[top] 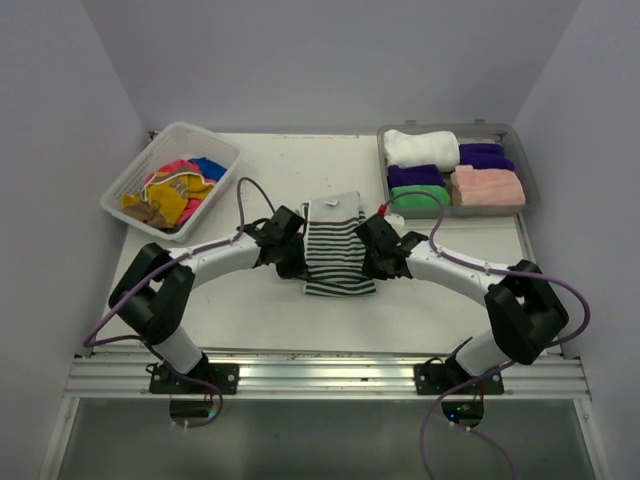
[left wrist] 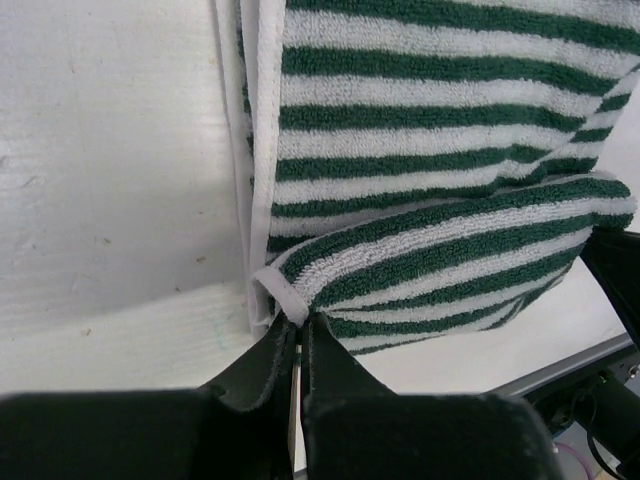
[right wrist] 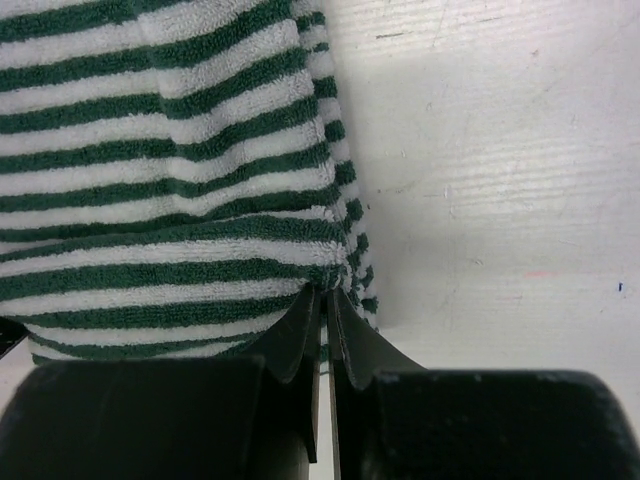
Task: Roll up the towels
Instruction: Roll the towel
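A dark-green-and-white striped towel (top: pixel 334 250) lies at the table's middle, its near end folded up over itself. My left gripper (top: pixel 297 257) is shut on the fold's left corner, pinching the white hem (left wrist: pixel 282 297). At the fold's right edge my right gripper (top: pixel 372 257) is shut on the striped towel (right wrist: pixel 180 200). Loose towels (top: pixel 175 190) in yellow, pink and blue fill the white basket (top: pixel 190 135) at the back left. Rolled towels (top: pixel 420 148) in white, purple, green and pink sit in the grey tray (top: pixel 532 180) at the back right.
White walls close in the table (top: pixel 260 310) on the left, back and right. A metal rail (top: pixel 330 378) runs along the near edge, where both arm bases are bolted. Purple cables trail from each arm.
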